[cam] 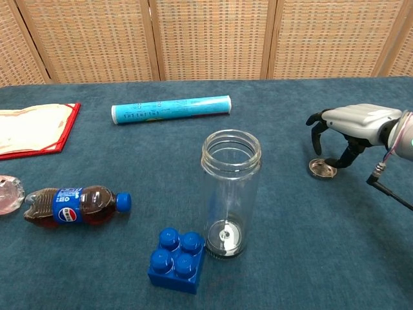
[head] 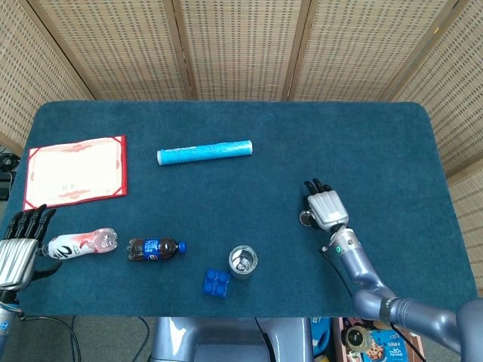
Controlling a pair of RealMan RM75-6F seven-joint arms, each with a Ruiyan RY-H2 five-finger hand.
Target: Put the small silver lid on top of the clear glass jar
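The clear glass jar stands upright and uncapped near the table's front middle; the head view looks down into the jar. The small silver lid lies flat on the blue cloth to the jar's right, and the lid peeks out beside the hand from above. My right hand arches just over the lid, its fingertips pointing down at the far side and its thumb at the lid's right rim; the lid still rests on the table. My left hand lies at the front left edge with its fingers spread.
A blue brick sits right in front of the jar. A cola bottle and a red-and-white bottle lie to the left. A light blue tube lies behind the jar, a red folder at far left.
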